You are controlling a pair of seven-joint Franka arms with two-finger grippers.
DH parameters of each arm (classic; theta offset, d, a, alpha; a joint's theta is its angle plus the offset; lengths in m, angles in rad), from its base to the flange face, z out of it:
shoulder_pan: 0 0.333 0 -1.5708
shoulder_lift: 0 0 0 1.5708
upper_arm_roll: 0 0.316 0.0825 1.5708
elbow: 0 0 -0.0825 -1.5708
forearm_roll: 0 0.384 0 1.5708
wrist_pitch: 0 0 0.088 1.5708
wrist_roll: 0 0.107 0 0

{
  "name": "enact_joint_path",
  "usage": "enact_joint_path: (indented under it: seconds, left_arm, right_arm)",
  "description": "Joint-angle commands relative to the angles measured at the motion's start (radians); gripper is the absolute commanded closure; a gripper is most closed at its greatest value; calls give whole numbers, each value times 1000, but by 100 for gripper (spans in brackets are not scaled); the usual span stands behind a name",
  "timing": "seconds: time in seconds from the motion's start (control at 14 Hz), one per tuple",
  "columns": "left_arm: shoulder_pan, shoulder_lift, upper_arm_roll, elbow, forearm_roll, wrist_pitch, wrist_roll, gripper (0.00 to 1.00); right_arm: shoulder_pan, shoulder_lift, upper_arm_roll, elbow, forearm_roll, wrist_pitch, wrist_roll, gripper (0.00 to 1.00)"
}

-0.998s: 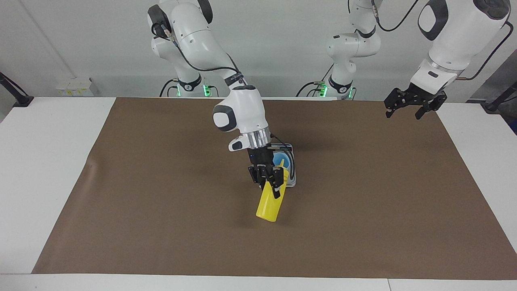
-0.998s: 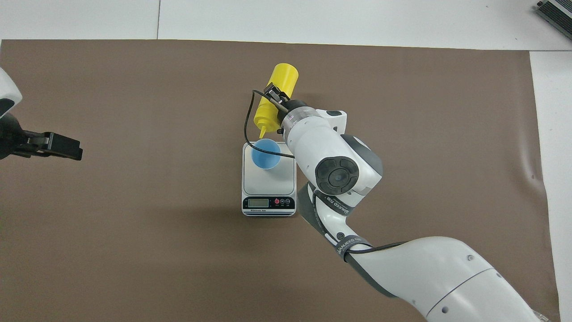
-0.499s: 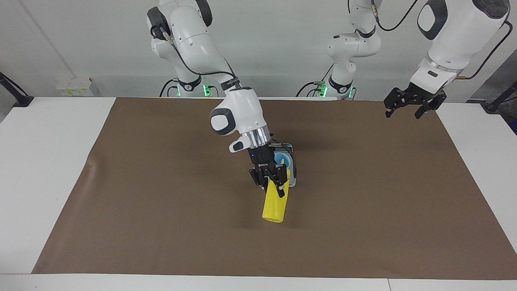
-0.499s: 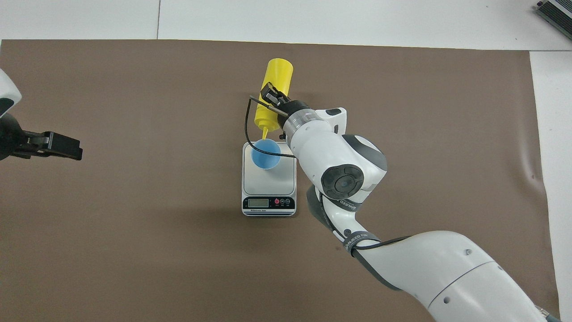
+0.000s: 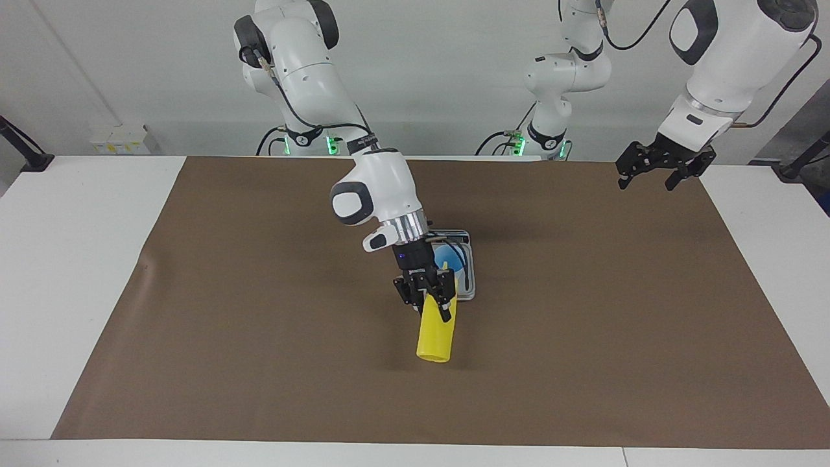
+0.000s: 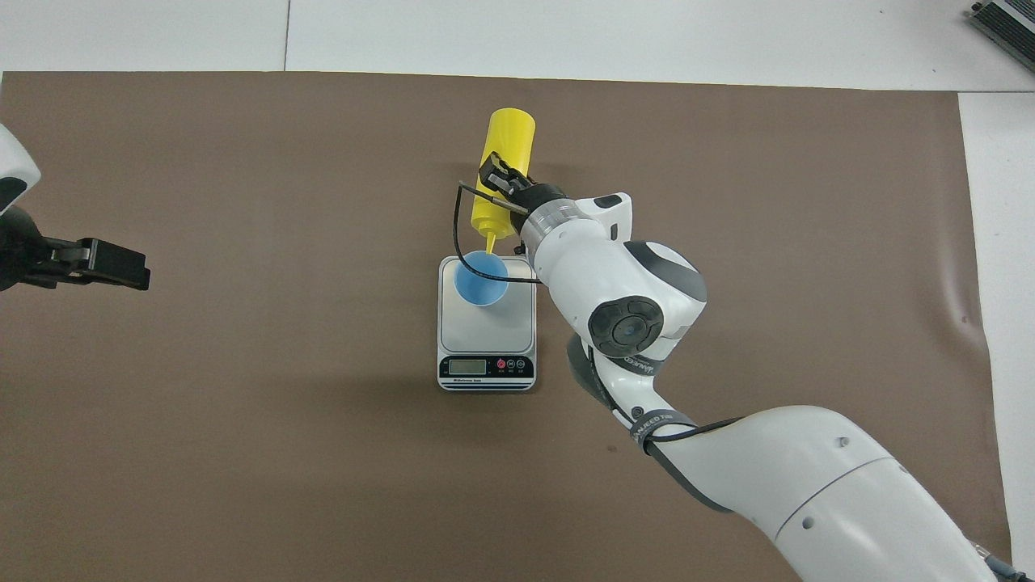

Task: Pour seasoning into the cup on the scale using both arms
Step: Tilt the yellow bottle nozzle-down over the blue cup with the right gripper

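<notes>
My right gripper [image 5: 433,303] is shut on the yellow seasoning bottle [image 5: 435,334] and holds it tipped over in the air. The bottle's base points away from the robots and its nozzle [image 6: 490,241] points down at the rim of the cup. The pale blue cup [image 6: 482,279] stands on the silver-grey scale [image 6: 486,333], on the part of the plate farthest from the robots. In the facing view the right gripper hides most of the cup [image 5: 445,257] and of the scale [image 5: 469,272]. In the overhead view the right gripper [image 6: 501,179] grips the bottle [image 6: 509,145] at its middle. My left gripper [image 5: 653,176] waits open and empty in the air over the left arm's end of the mat; it also shows in the overhead view [image 6: 105,267].
A brown mat [image 6: 242,444] covers most of the white table [image 6: 566,32]. A grey device [image 6: 1007,20] lies at the table corner farthest from the robots at the right arm's end. Small white boxes [image 5: 120,139] sit by the wall.
My right wrist has swung a little, and the bottle's nozzle has shifted slightly toward the right arm's end, along the cup's rim. The left arm has not moved.
</notes>
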Motion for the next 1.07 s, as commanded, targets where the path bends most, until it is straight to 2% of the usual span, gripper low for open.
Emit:
enact_joint_path:
  seconds: [0.0, 0.57, 1.0]
  left_arm:
    - [6, -31, 3, -29, 9, 6, -5, 0]
    - [9, -42, 6, -27, 28, -17, 30, 0]
    - [9, -45, 5, -35, 25, 7, -46, 0]
  right_arm:
    - [-8, 12, 5, 31, -29, 23, 31, 100]
    - [9, 13, 7, 37, 6, 22, 32, 100]
    - [4, 0, 8, 38, 63, 20, 34, 100]
